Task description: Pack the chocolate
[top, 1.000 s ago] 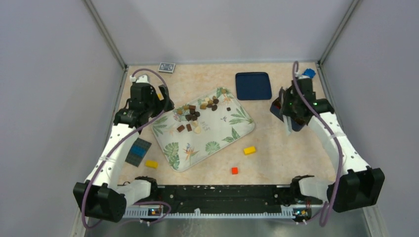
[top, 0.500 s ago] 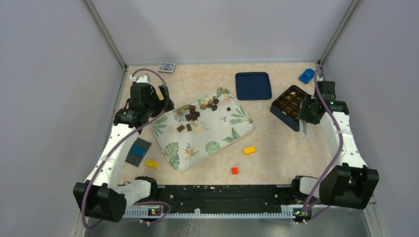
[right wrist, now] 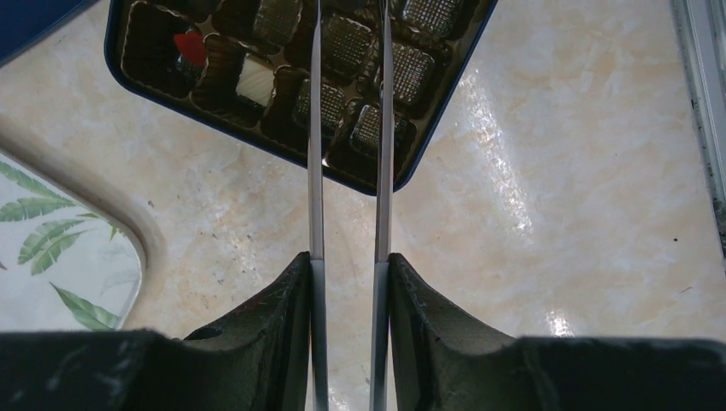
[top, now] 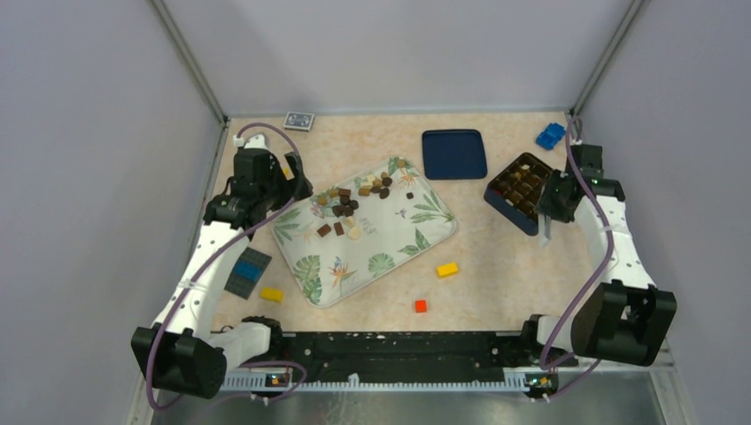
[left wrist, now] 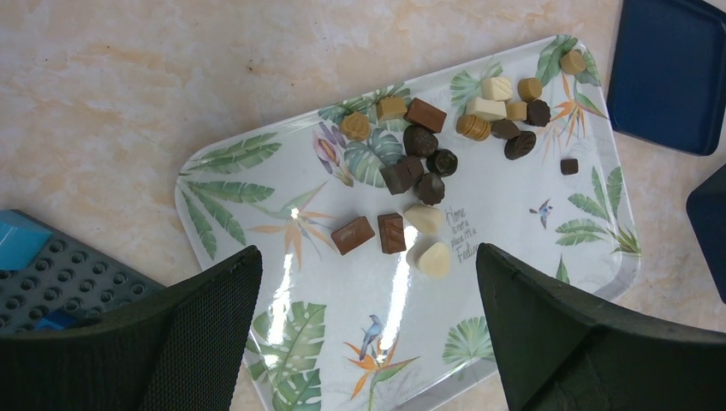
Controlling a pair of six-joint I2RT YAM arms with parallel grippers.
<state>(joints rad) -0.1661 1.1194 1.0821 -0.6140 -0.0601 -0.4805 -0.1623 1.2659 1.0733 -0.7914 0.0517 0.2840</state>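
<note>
Most of the chocolate [left wrist: 442,162] is found loose on the tray [top: 390,252], which is set at the middle of the table [top: 496,274]. The dark, light brown and cream pieces are gathered on the tray's far half. More pieces are seen in the cells of the box [top: 509,211], which is placed at the far right. The lid [top: 454,153] is laid flat to the left of the box and slightly farther back, apart from it.

The left gripper [left wrist: 368,257] is held by the tray's far left corner with its fingers spread wide, and nothing is gripped between them. The right gripper [right wrist: 347,257] is pointed down just beside the box's near right side. Two thin metal blades [right wrist: 314,128] are carried on its fingers. They are set parallel with a narrow gap, and nothing is seen between them, though their tips are cut off in the wrist view.

A yellow brick [top: 447,269] and a red brick [top: 420,305] are scattered on the near side of the tray, toward the right. A second yellow brick [top: 271,294] is found by the tray's near left corner, next to a grey plate [left wrist: 86,274] with a blue piece [left wrist: 17,241] on it. A blue brick [top: 550,135] is placed at the far right corner, behind the box.
</note>
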